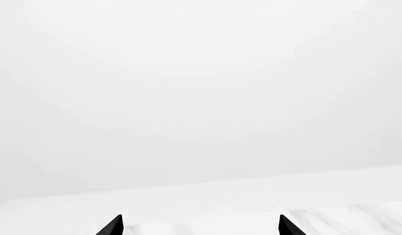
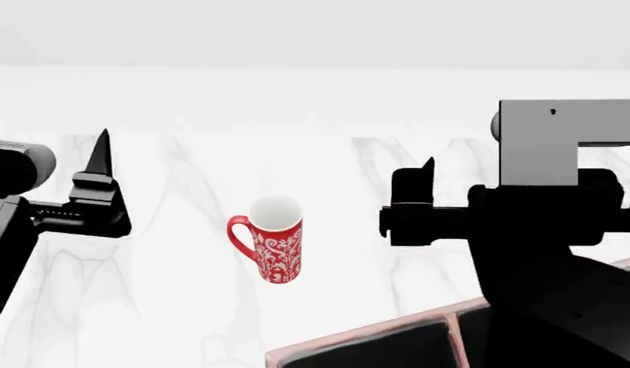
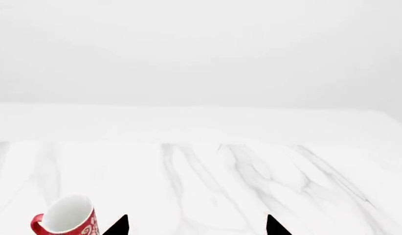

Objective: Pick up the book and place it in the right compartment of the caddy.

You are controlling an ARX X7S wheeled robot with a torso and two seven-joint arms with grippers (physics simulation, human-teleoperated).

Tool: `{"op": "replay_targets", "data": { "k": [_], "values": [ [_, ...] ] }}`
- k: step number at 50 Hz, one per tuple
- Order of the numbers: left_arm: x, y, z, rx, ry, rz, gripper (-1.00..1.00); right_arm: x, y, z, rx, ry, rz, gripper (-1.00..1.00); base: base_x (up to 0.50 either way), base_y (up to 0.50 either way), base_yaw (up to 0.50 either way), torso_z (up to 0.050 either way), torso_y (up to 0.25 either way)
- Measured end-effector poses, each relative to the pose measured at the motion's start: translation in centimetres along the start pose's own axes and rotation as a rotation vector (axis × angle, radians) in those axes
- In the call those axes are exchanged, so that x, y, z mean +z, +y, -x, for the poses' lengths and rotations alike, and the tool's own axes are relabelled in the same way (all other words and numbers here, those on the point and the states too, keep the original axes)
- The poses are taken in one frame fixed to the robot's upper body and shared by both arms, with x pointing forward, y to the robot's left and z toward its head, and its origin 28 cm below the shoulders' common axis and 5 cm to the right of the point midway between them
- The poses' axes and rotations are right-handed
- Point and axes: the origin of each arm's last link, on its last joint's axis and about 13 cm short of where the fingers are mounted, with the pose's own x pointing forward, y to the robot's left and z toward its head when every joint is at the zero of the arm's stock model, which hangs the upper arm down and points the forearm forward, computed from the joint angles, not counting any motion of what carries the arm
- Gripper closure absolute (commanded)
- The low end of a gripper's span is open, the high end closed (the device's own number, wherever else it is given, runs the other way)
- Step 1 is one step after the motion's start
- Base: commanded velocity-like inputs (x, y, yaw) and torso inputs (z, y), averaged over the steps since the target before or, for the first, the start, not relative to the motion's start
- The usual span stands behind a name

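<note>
Two open, empty grippers, left (image 1: 199,226) & right (image 3: 195,226), hover over marble table (image 2: 192,307) w/ mug (image 2: 274,249); caddy (image 2: 376,341) near, book unseen—search step, next locate it.

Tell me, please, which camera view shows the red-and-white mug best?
The head view: the mug stands whole and upright on the marble table, handle visible. The right wrist view catches only its upper part; the left wrist view shows none of it.

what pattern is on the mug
The mug is red with a white floral-scroll pattern and a white interior, clearest in the head view.
</note>
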Motion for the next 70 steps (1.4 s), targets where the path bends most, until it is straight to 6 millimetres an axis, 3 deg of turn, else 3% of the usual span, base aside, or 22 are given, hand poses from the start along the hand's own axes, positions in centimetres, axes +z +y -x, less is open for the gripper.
{"op": "replay_targets", "data": {
  "k": [22, 70],
  "values": [
    [0.4, -2.7, -1.0, -0.114, -0.014, 0.012, -1.0, -0.1, 2.2, -0.8, 0.081, -0.018, 0.03, -1.0, 0.0, 0.0, 0.0, 0.0, 0.0],
    [2.2, -3.5, -0.7, -0.158, -0.063, 0.02, -1.0, 1.1, 2.9, 0.3, 0.122, -0.06, 0.046, -1.0, 0.0, 0.0, 0.0, 0.0, 0.0]
  ]
}}
